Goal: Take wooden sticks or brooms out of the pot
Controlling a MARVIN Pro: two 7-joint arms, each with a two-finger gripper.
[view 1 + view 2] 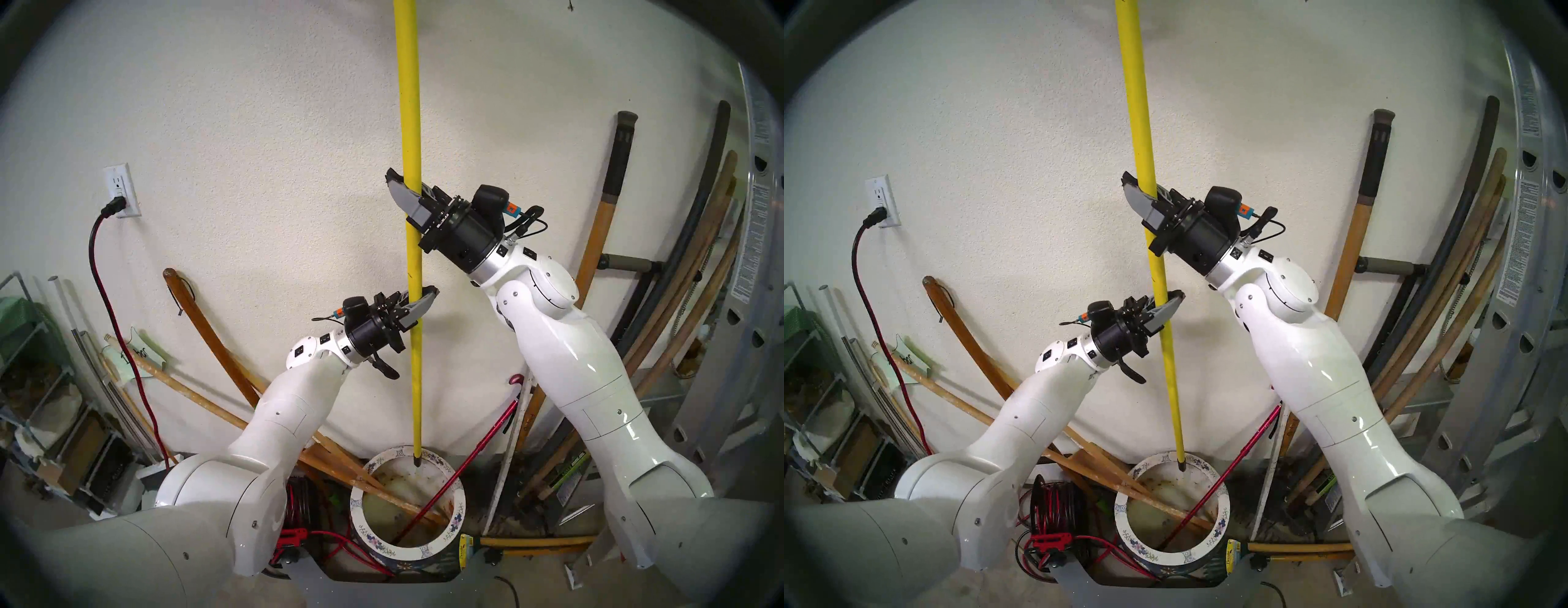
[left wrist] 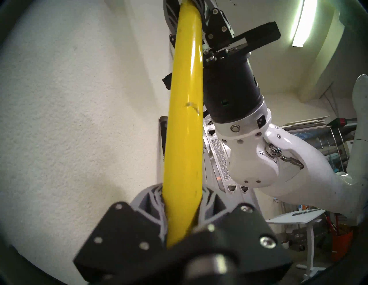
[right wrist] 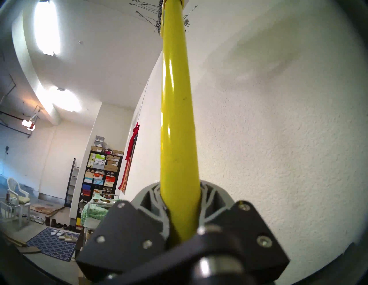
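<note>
Broom pole [image 1: 410,127] upright over pot [image 1: 456,513], sticks [image 1: 339,463] leaning inside

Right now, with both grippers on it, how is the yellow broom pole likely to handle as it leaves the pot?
The yellow broom pole looks straight and glossy, so probably stiff but slippery. Its bristled head is up top, so likely top-heavy; the right gripper above the left gripper should steady it over the pot.

Yellow broom pole [image 1: 1157,271] upright between both clamped end effectors, tip above pot [image 1: 1221,501].

A glossy, smooth yellow broom pole [image 1: 412,254] stands before a rough, matt white stucco wall [image 1: 254,148]; the round glazed ceramic pot [image 1: 454,516] holds worn tan wooden poles [image 1: 339,463].
</note>
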